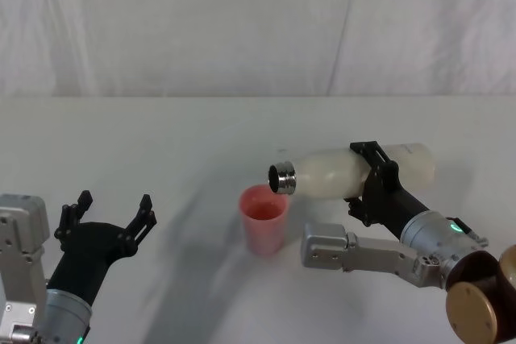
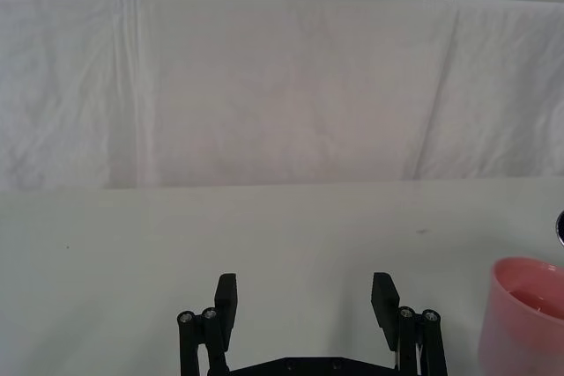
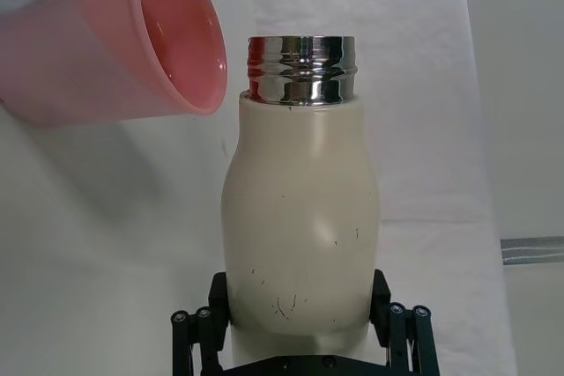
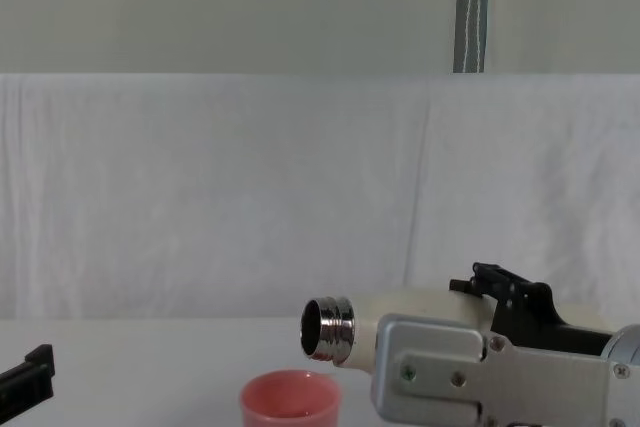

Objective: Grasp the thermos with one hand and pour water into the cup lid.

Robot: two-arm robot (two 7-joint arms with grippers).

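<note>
The cream-white thermos (image 1: 330,173) lies nearly level in the air, its steel neck just above the far rim of the pink cup lid (image 1: 264,219). My right gripper (image 1: 372,183) is shut around the thermos's middle, and the right wrist view shows the thermos (image 3: 300,217) between the black fingers (image 3: 381,292) with the cup lid (image 3: 132,50) beside the neck. From the chest, the thermos (image 4: 400,309) points left over the cup lid (image 4: 290,397). I cannot make out any water. My left gripper (image 1: 113,211) stands open at the near left, apart from both.
The white table (image 1: 201,134) runs back to a white draped cloth. My left gripper (image 2: 306,301) faces bare tabletop, with the cup lid (image 2: 524,319) at one edge of its view. A grey pole (image 4: 470,7) stands behind the cloth.
</note>
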